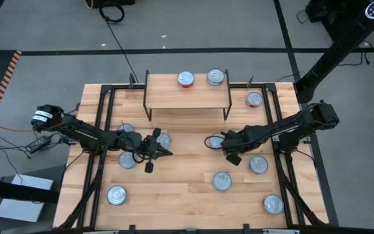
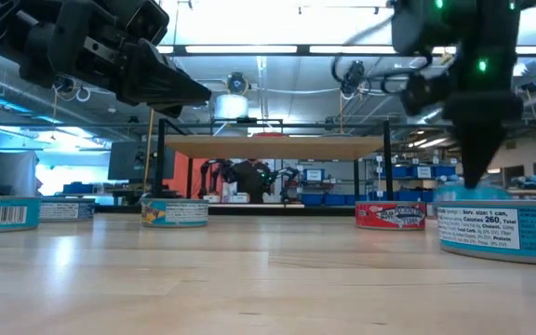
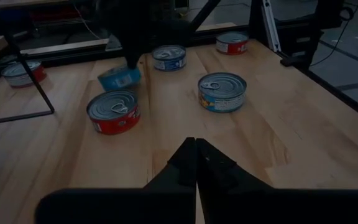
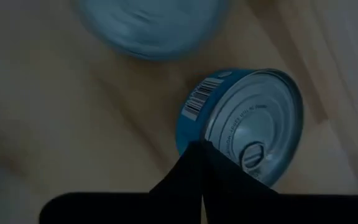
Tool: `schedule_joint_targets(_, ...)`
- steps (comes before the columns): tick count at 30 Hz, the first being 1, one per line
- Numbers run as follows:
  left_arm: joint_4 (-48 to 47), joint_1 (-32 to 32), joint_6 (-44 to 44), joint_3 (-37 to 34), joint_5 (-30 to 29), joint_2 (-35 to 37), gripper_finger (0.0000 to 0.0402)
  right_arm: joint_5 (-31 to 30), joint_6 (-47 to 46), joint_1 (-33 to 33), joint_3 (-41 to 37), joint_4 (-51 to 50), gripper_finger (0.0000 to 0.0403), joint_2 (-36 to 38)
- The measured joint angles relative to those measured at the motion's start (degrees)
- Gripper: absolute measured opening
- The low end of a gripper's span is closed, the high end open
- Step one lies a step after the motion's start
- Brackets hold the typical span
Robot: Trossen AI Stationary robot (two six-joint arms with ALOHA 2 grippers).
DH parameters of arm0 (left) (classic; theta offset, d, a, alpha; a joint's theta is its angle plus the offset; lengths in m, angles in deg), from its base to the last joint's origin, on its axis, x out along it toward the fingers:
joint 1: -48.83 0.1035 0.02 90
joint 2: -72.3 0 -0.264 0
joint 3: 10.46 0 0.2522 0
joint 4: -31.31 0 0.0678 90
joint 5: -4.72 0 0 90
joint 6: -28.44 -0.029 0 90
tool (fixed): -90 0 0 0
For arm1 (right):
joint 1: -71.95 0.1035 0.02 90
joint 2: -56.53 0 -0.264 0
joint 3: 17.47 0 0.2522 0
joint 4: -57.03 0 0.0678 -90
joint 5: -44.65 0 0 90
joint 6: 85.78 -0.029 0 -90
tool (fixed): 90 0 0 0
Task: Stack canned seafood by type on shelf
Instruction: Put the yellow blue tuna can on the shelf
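**A:** Near the middle of the desk (image 1: 187, 195), your right end effector (image 1: 221, 144) is down over a blue-labelled tin (image 4: 241, 124). Its fingers are pressed together, and the right wrist view shows the tips meeting at the tin's edge rather than either side of it. The tin looks tipped up, so I'd judge you've pinched nothing.

**B:** And the left end effector?

**A:** The left end effector (image 1: 163, 151) hangs above the desk just left of centre, also pressed together and empty, with a red-labelled tin (image 3: 114, 111) and a teal-labelled tin (image 3: 222, 91) ahead of it.

**B:** Where do things stand on the shelf?

**A:** The shelf (image 1: 187, 97) is at the far edge with two tins on top, side by side: a red-sided one (image 1: 186, 79) and another tin (image 1: 215, 77) whose label I can't make out. The rest lie scattered on the desk.

**B:** What's the risk?

**A:** If you lift now, the blue tin probably stays behind or gets flicked away toward its neighbours. You'd need to spread the fingers and re-centre first. Later, watch the shelf's black legs on approach, and don't nudge the two tins off.
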Motion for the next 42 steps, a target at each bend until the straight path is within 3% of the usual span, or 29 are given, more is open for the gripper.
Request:
schedule_joint_targets(15,-0.1,0.0,0.0,0.0,0.0,0.0,0.0005,7.9,1.9,4.7,5.3,18.3,0.0002,0.0)
schedule_joint_targets(31,-0.2,-0.1,1.3,0.0,0.0,0.0,0.0005,11.9,-12.1,4.3,-9.0,58.4,0.0001,0.1)
schedule_joint_targets(42,-0.2,-0.1,1.6,0.0,0.0,0.0,0.0005,12.1,-16.1,4.3,-15.0,64.9,0.0007,0.3)
